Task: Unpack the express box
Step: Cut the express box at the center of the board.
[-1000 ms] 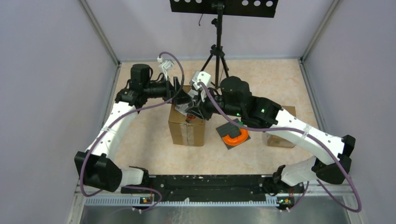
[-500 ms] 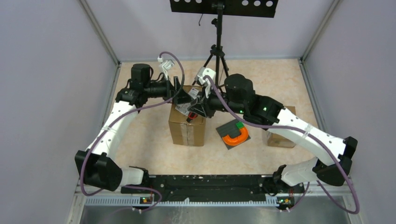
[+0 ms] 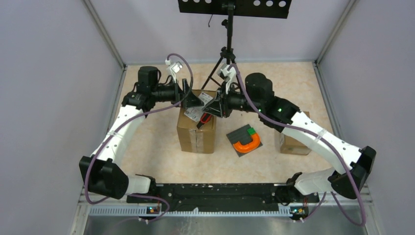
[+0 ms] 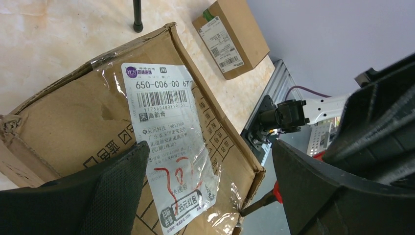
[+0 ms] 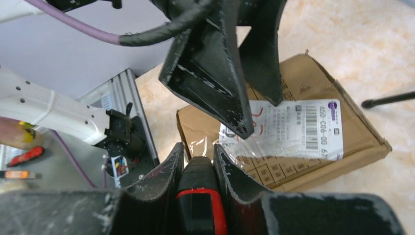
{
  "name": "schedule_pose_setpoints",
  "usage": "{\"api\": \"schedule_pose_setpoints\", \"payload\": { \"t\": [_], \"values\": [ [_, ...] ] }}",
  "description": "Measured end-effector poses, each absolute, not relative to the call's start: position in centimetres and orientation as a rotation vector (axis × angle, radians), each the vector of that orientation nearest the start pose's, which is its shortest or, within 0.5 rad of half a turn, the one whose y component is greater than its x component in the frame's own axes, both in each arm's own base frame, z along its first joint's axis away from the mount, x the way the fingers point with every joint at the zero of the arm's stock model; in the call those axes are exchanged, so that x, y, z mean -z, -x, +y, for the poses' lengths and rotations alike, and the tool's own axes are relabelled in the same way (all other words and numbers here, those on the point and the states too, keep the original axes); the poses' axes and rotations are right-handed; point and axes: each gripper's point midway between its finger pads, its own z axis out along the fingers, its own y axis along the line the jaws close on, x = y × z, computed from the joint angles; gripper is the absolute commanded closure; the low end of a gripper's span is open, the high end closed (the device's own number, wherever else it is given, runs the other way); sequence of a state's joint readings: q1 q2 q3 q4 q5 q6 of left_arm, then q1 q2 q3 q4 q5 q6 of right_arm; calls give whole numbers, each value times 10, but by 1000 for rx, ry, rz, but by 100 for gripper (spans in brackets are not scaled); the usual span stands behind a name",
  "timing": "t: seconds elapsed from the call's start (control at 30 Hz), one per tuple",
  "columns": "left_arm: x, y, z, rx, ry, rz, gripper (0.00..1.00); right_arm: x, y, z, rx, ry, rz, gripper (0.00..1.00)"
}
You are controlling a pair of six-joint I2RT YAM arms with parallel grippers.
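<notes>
The express box (image 3: 195, 134) stands just left of centre in the overhead view, on the beige table (image 3: 156, 147), closed, with clear tape across its top. A white shipping label (image 4: 166, 147) with a barcode and red handwriting is stuck on the upper face, under the tape.

The left gripper (image 3: 188, 100) hangs above the box's far upper edge. Its jaws are released and spread wide. In the left wrist view its two dark fingers (image 4: 117, 191) sit at the lower left and lower right of the frame, with the label between them. Whether they touch the cardboard cannot be told.

The right gripper (image 3: 213, 108) is just to the right of the left one, over the same top face. Its fingers (image 5: 171, 169) are clenched on a black tool with a red band (image 5: 200, 205), which points toward the box's near edge.

To the right of the box lies a dark pad (image 3: 243, 141) carrying an orange U-shaped part (image 3: 246, 144) and a small green block (image 3: 252, 131). Further right, partly under the right arm, lies a smaller cardboard box (image 3: 292, 144). A black tripod (image 3: 227, 56) stands at the upper centre of the overhead view.
</notes>
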State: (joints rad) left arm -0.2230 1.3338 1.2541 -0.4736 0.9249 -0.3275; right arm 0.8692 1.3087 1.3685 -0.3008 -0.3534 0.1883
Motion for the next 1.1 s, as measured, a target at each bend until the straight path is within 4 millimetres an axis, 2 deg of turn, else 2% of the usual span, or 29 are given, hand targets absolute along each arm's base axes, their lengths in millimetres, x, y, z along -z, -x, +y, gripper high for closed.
{"api": "schedule_pose_setpoints", "payload": {
  "t": [0.23, 0.47, 1.1],
  "values": [
    [-288, -292, -218, 1303, -443, 2090, 2, -340, -227, 351, -1148, 791, 1782, 100],
    [-287, -294, -218, 1296, -413, 2098, 2, -337, -229, 353, -1209, 757, 1820, 100],
    [-287, -297, -220, 1296, -392, 2094, 2, -342, -224, 358, -1176, 848, 1807, 100]
  ]
}}
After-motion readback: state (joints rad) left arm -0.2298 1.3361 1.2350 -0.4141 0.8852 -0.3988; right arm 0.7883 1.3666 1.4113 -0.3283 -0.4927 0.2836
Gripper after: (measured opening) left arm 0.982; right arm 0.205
